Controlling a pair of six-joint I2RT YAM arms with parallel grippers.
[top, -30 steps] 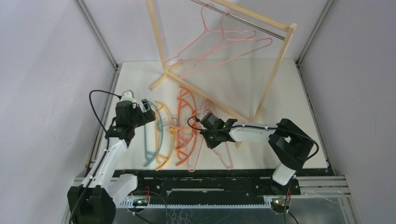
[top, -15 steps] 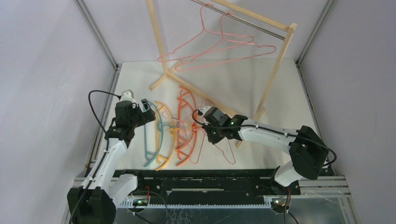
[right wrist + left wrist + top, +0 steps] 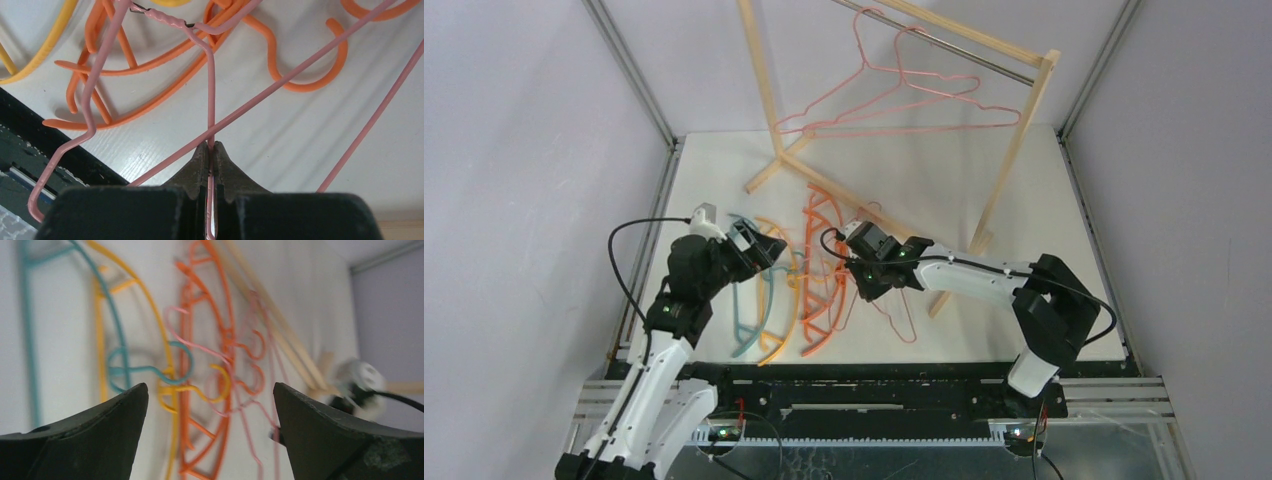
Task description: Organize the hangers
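Two thin pink wire hangers (image 3: 894,105) hang on your pale wooden rack (image 3: 1014,150). Only right wrist view shows right gripper (image 3: 210,150) pinching another pink wire hanger (image 3: 212,90). Left gripper (image 3: 210,405) gapes, empty, above teal plastic hanger (image 3: 120,365); orange curved hangers (image 3: 819,280) to its right.

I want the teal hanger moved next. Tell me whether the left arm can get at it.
Probably yes. The left tool hovers open right above the teal hanger, nothing in between, though its hook links with the yellow hanger.
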